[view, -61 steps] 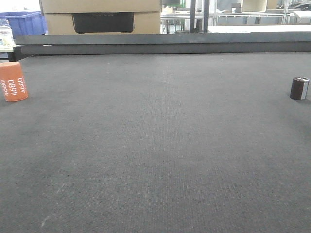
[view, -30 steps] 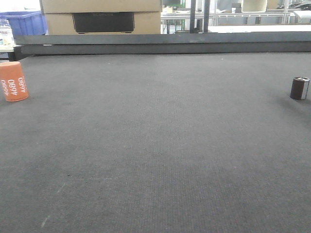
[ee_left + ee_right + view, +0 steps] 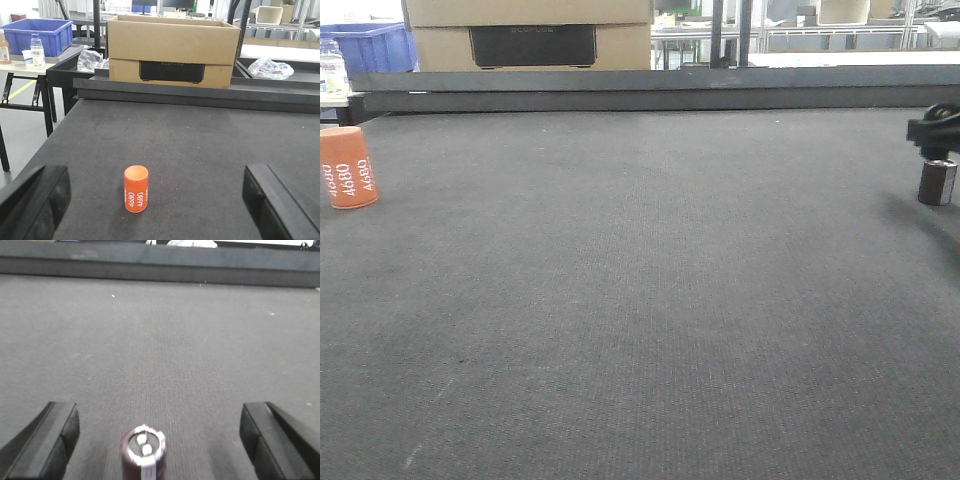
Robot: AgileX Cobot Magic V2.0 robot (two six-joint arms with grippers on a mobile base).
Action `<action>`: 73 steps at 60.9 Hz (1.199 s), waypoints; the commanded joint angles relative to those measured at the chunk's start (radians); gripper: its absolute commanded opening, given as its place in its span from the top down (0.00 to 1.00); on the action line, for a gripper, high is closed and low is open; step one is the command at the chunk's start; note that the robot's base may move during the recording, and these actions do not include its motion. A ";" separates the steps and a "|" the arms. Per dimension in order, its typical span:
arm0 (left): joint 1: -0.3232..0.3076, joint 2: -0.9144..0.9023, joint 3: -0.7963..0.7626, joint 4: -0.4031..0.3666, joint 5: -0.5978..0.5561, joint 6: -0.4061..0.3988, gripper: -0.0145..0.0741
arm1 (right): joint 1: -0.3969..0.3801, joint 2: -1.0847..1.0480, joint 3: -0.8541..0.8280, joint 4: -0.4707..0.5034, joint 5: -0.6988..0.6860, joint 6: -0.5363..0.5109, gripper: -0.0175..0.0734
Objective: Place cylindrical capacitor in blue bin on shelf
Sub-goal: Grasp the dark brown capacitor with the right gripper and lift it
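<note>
We see the right end effector (image 3: 159,437) spread wide, its two dark fingers (image 3: 47,432) standing well apart on either side of the cylindrical capacitor (image 3: 143,446), touching nothing. The capacitor stands upright on the dark worktop (image 3: 640,300) at its far right, between the fingers, silver top upward. The left end effector (image 3: 155,202) is likewise wide apart and holds nothing; an orange cylinder (image 3: 136,189) marked 4680 stands upright on the worktop ahead of its gap, at the left side of the worktop. In the front view only a small dark part of the right end effector shows above the capacitor, cut by the right edge, and we cannot tell whether it touches the capacitor's top. In the right wrist view the capacitor's lower body is cut off by the bottom edge. Beyond the worktop's far rim stands a cardboard box (image 3: 172,50); farther left a blue crate (image 3: 35,34) and a bottle (image 3: 36,50) sit on a side table.
</note>
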 commanded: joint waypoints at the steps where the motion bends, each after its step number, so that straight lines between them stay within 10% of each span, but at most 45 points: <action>1: -0.007 0.002 -0.007 -0.005 -0.013 0.000 0.15 | -0.004 0.050 -0.053 0.005 -0.038 -0.002 0.23; 30: -0.007 0.002 -0.007 -0.005 0.003 0.000 0.15 | -0.004 0.215 -0.125 0.015 -0.051 -0.002 0.24; 62: -0.007 0.002 -0.007 -0.005 0.003 0.000 0.15 | -0.004 0.198 -0.134 0.015 -0.073 -0.002 0.98; 73: -0.007 0.040 -0.007 -0.007 0.003 0.000 0.15 | -0.004 0.029 -0.134 0.015 0.083 -0.002 0.99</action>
